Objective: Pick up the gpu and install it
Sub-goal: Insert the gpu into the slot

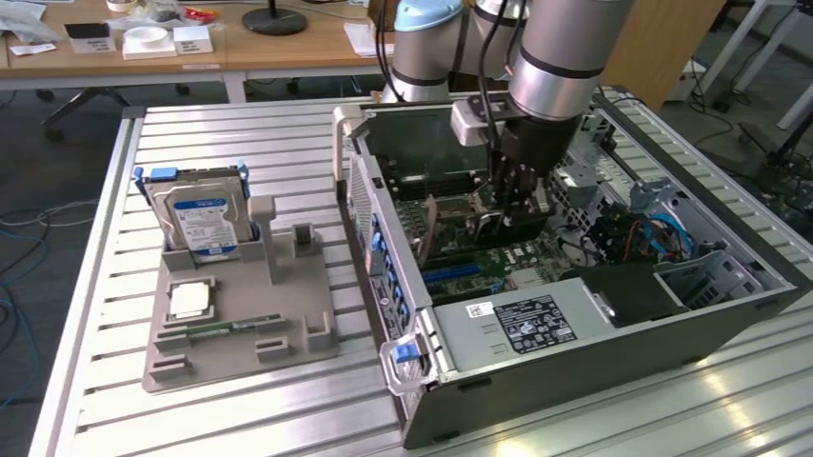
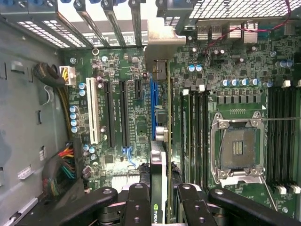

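Wrist view: gpu [image 2: 159, 155] edge-on, clamped in pincer [image 2: 161, 190].

gpu [image 2: 159, 155] end, hand [image 2: 162, 195] cut off by edge.

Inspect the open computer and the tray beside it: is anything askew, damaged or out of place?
Nothing is spilled or damaged. The end effector grips the graphics card on edge, parallel to the slots. Only oddity: the processor socket sits empty.
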`<move>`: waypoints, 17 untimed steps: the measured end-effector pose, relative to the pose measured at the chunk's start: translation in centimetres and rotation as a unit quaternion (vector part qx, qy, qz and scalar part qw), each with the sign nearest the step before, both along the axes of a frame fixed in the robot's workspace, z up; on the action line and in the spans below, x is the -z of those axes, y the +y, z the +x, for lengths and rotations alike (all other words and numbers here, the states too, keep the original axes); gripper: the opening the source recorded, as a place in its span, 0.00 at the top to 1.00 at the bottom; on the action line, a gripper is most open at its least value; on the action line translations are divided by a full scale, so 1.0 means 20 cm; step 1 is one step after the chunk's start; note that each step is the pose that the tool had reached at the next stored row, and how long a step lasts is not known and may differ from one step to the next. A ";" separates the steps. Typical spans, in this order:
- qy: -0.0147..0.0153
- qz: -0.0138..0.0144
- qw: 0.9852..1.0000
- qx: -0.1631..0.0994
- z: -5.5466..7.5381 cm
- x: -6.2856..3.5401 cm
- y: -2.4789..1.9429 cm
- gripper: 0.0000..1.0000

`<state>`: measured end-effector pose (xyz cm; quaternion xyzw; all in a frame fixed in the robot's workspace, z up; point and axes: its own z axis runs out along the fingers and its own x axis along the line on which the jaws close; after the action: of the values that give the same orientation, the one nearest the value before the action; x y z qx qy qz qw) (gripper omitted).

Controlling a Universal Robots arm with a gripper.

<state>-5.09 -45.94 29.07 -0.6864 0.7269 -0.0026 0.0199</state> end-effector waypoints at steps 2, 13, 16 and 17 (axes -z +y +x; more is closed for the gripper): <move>0.000 0.000 1.000 0.000 -0.01 0.004 -0.001 0.73; 0.000 0.000 1.000 0.000 -0.01 0.013 -0.001 0.73; 0.000 0.000 1.000 0.000 -0.01 0.020 -0.001 0.73; 0.000 0.000 1.000 0.000 -0.01 0.020 -0.001 0.73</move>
<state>-5.33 -45.96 28.68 -0.6865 0.7269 -0.0027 0.0198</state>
